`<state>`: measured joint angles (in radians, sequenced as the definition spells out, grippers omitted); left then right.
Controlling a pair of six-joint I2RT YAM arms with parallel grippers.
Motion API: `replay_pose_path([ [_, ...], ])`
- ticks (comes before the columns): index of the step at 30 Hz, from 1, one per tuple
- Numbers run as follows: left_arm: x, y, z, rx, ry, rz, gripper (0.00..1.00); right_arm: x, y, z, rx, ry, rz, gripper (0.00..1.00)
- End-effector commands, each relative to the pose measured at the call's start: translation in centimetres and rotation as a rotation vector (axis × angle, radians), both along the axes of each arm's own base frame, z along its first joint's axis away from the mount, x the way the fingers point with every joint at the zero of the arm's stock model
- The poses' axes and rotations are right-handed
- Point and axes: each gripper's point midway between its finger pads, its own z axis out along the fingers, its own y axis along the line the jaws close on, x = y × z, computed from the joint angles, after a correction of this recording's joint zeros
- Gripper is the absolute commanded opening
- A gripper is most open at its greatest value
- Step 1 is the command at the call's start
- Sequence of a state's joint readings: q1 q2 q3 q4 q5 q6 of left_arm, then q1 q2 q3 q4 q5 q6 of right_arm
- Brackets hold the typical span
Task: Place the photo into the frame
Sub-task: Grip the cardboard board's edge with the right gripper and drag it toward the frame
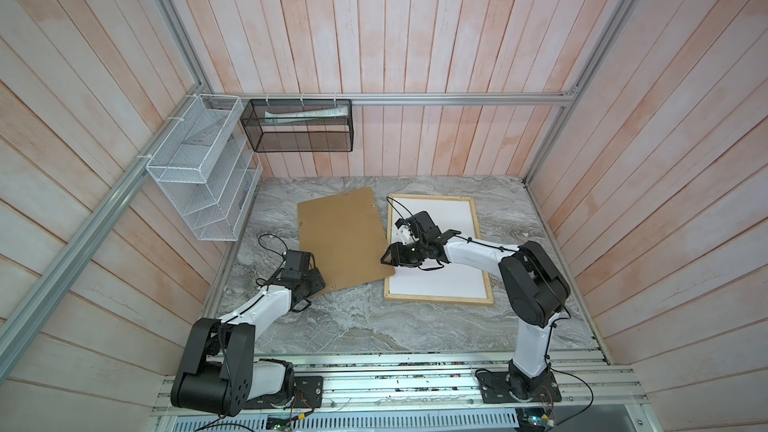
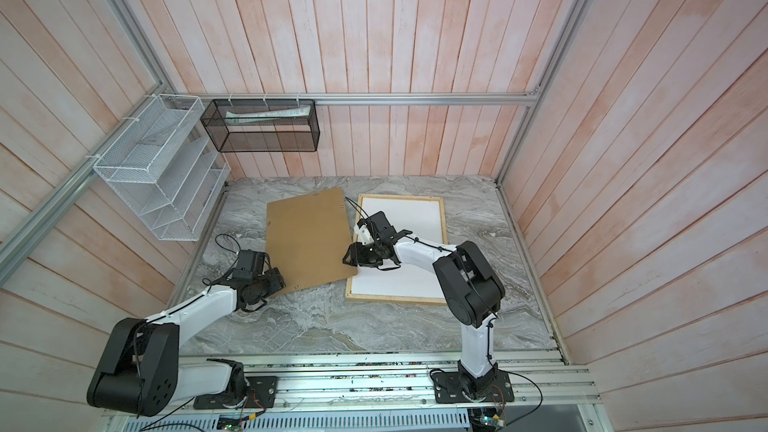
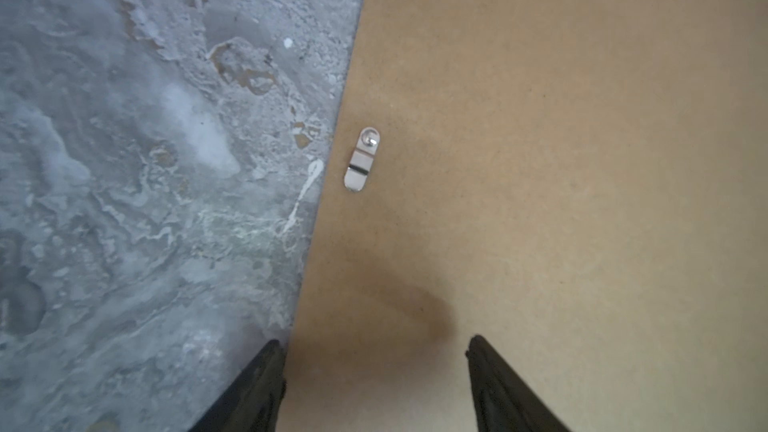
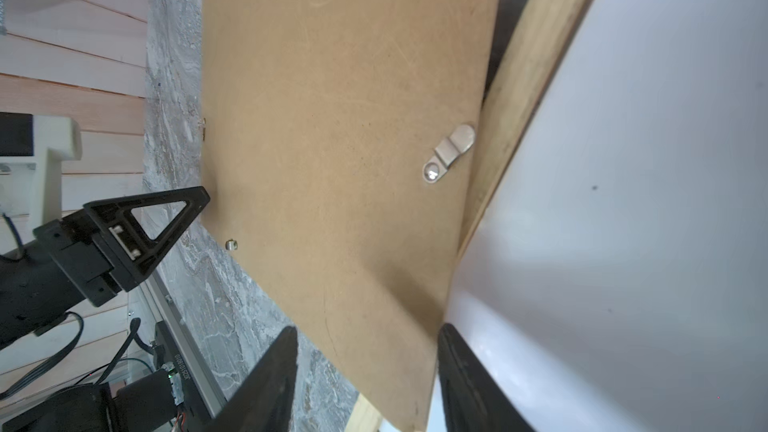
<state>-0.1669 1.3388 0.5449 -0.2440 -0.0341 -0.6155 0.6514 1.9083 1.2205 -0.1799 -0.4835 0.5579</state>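
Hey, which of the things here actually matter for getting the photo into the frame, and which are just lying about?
For the job:
- frame
- white sheet lying in it, possibly the photo face-down; no print shows
- brown backing board, one corner over the frame's edge

Just lying about:
- white wire rack
- black mesh basket
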Motion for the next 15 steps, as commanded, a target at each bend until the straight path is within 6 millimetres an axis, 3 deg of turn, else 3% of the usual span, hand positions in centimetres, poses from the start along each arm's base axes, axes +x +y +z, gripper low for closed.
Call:
replay_pose_path([
  [1,-1.2,-6.1,-1.0,-0.227,0.068,-0.137,0.70,-3.2,3.0,3.3,0.152,0.014,0.123,0.54],
  [9,-0.9,-7.5,-1.7,-0.227,0.084,-0.169,0.70,-3.7,1.1,2.4,0.136,0.029,0.083,0.54],
  [15,-0.9,-6.9,-2.1,-0.188,0.090,-0.158,0.69,-2.4,-1.4,1.7,0.109,0.023,0.016,0.55],
])
